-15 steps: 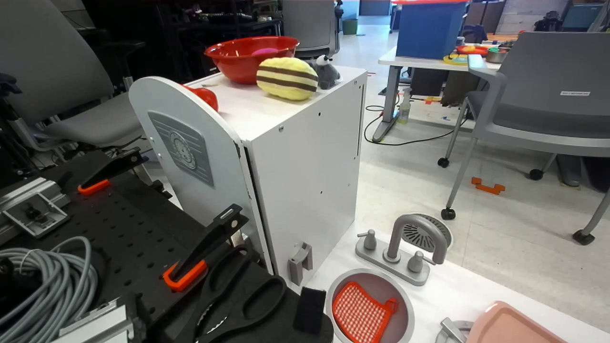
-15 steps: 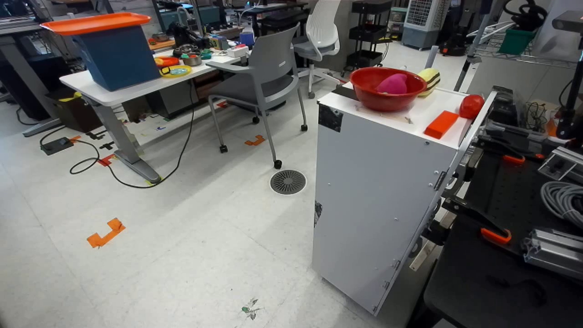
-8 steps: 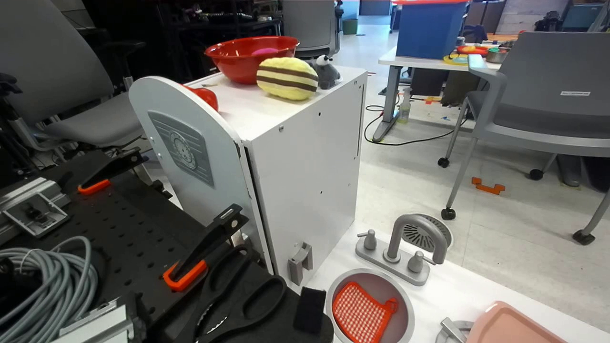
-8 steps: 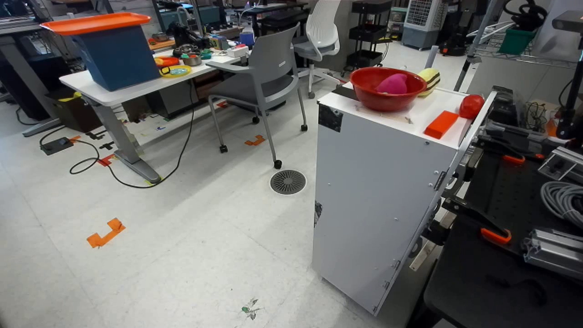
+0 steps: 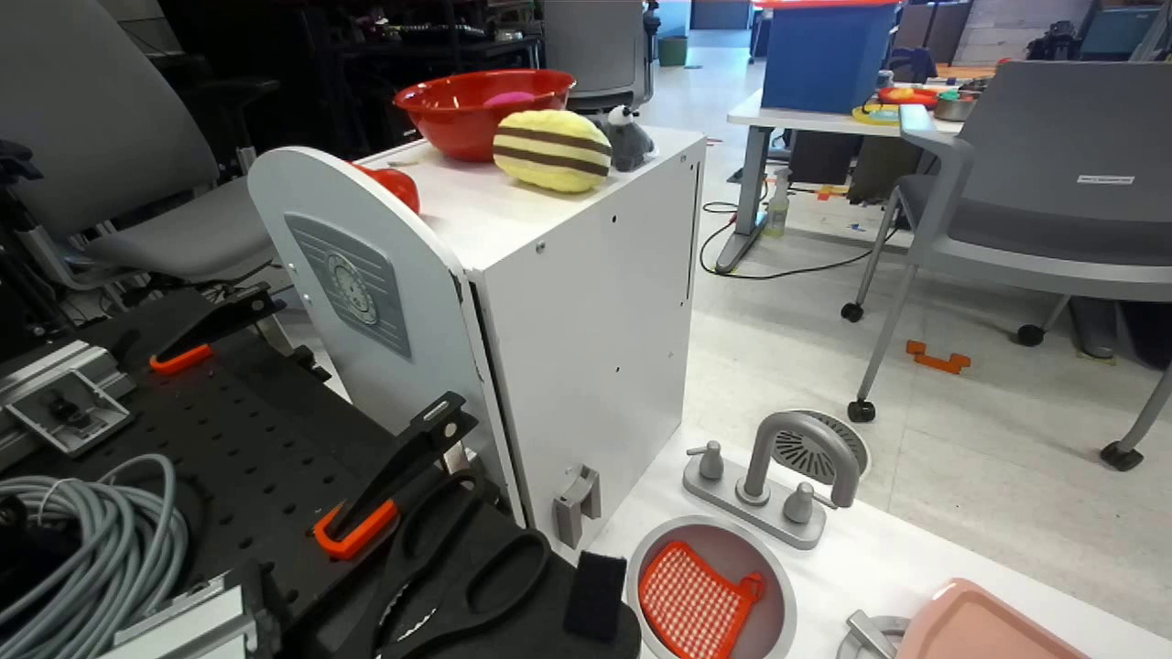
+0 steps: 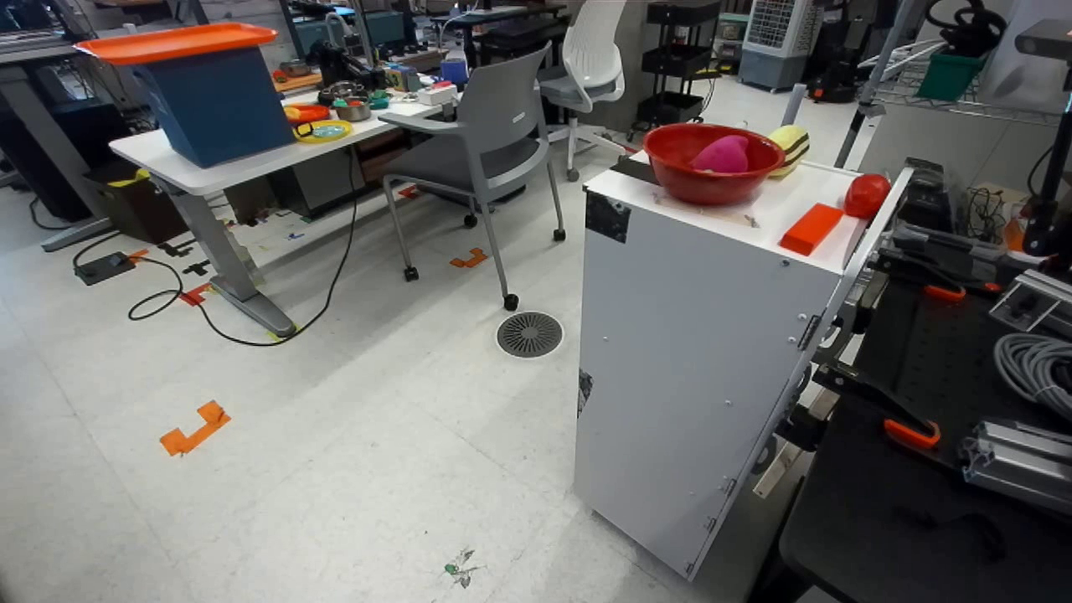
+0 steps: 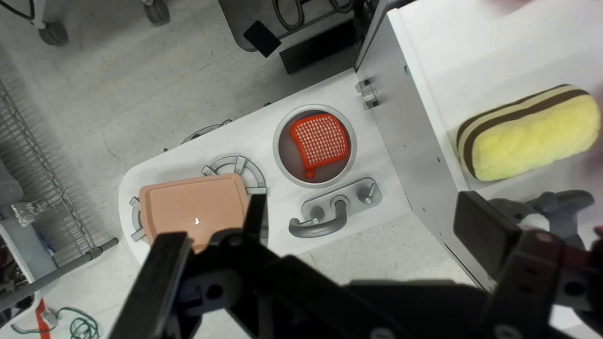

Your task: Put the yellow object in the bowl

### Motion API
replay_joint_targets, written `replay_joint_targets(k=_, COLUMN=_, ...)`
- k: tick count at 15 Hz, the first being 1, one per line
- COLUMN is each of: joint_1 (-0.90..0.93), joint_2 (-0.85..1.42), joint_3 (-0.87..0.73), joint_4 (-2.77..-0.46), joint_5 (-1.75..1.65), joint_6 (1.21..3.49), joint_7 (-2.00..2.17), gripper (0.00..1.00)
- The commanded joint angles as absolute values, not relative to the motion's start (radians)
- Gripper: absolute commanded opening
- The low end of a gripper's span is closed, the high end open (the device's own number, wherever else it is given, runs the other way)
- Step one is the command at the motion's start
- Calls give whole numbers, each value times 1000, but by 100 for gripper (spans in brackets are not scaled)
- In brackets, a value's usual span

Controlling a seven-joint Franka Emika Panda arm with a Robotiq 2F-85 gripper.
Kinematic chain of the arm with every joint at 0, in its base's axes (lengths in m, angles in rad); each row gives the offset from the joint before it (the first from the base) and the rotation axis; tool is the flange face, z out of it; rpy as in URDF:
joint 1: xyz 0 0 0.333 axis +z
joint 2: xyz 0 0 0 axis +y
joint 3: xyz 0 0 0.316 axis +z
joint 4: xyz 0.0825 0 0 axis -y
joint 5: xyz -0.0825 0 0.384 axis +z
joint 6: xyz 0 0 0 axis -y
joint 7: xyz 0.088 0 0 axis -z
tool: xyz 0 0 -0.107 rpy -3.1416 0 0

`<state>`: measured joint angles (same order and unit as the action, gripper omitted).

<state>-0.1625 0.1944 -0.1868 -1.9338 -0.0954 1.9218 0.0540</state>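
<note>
The yellow toy [image 5: 552,152] is not in the red bowl [image 5: 458,124] yet. It lies near it on the white box [image 5: 586,293]; maybe they touch, I can't tell. The hand [image 7: 351,230] is spread wide, holding nothing. Grabbing and dropping in are left.

I look over a pale floor [image 6: 377,452] with a round drain [image 6: 530,335]. In both exterior views a grey chair [image 6: 502,105] stands at a white table [image 6: 146,149], and nearer me a white cabinet [image 6: 687,360]. Black shelves [image 6: 670,59] stand farther back in an exterior view. A wire rack [image 7: 43,165] edges my wrist view.
</note>
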Motion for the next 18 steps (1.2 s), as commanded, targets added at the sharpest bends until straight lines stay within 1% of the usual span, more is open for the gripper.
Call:
replay_joint_targets(k=1, joint_1=-167, joint_2=195, joint_3=-182, joint_4=-1932, joint_5=-96, joint_6=1920, joint_7=54, gripper=100)
replay_joint_targets(k=11, joint_1=-167, joint_2=195, joint_3=-182, joint_4=-1932, joint_5=-96, joint_6=1920, joint_7=54, gripper=100)
replay_joint_targets(k=13, joint_1=-173, joint_2=216, joint_3=-186, joint_4=-1906, joint_5=-82, joint_6=1884, joint_7=64, gripper=100)
replay_joint_targets(k=14, joint_1=-168, joint_2=197, joint_3=-183, joint_4=-1932, joint_5=-94, joint_6=1915, joint_7=55, gripper=100)
replay_joint_targets(k=18, joint_1=-172, joint_2=207, joint_3=-184, joint_4=-1931, joint_5=-93, joint_6=1908, joint_7=55, gripper=100)
